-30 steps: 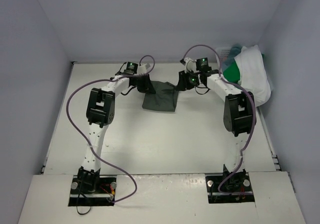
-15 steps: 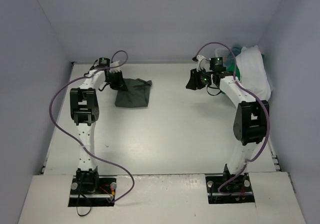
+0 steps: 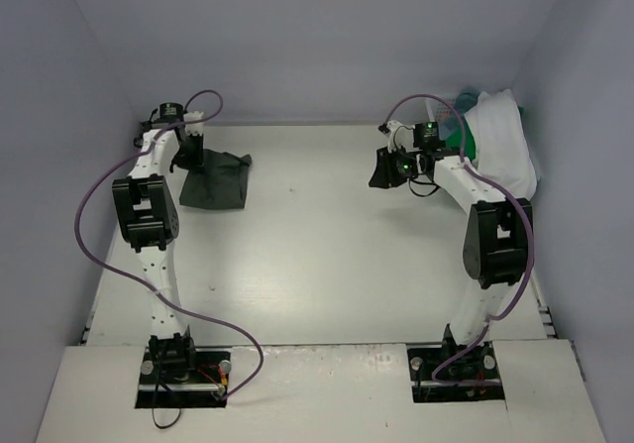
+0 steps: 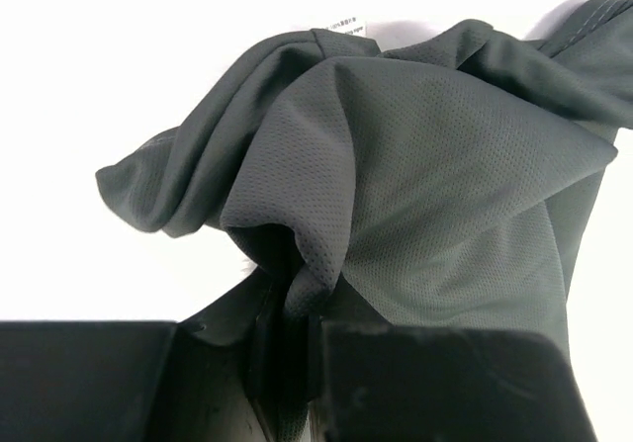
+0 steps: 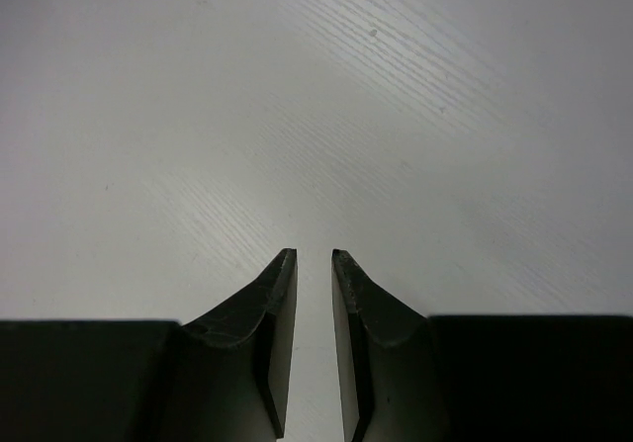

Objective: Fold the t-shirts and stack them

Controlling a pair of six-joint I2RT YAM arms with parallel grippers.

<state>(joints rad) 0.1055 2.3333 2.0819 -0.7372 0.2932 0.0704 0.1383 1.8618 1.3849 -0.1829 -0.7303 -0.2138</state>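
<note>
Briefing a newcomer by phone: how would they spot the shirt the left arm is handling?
On the white table, look to the far left corner, where the left tool is shut on a bunched dark grey-green t-shirt. It lies alone; the other shirts form a white-and-green heap at the far right.

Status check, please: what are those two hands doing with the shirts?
Left hand clamped on dark grey-green t-shirt, far left. Right hand empty, slightly open, over bare table. Heap of t-shirts far right. Nothing in the way.
</note>
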